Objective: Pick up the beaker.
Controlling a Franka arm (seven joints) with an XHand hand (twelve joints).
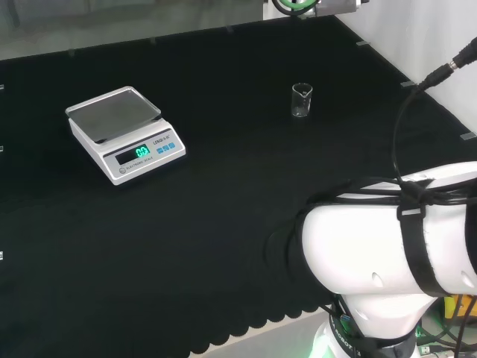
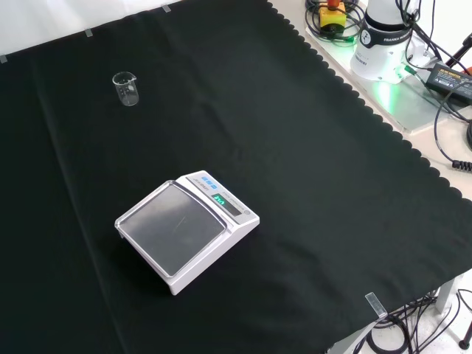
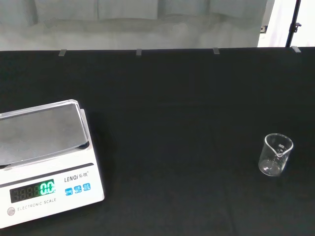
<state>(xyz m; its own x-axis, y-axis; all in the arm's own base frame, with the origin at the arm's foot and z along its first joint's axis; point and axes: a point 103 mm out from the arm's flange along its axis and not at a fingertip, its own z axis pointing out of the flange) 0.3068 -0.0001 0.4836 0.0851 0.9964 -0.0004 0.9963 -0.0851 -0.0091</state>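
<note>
Beaker [image 1: 301, 101] standing upright, alone on table [image 1: 223, 224], well apart from scale [image 1: 125, 134], leaving open room around it for grasp. Fingers' state: cannot tell. Pickup not begun.

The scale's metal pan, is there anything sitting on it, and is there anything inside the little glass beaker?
The scale has a bare pan with nothing on it. The beaker stands upright on the black cloth, apart from the scale, and looks empty, though a clear liquid would be hard to see.

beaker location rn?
The beaker stands upright on the black cloth, alone, well right of the scale in the head view; in the front view it sits far upper left, beyond the scale.
</note>
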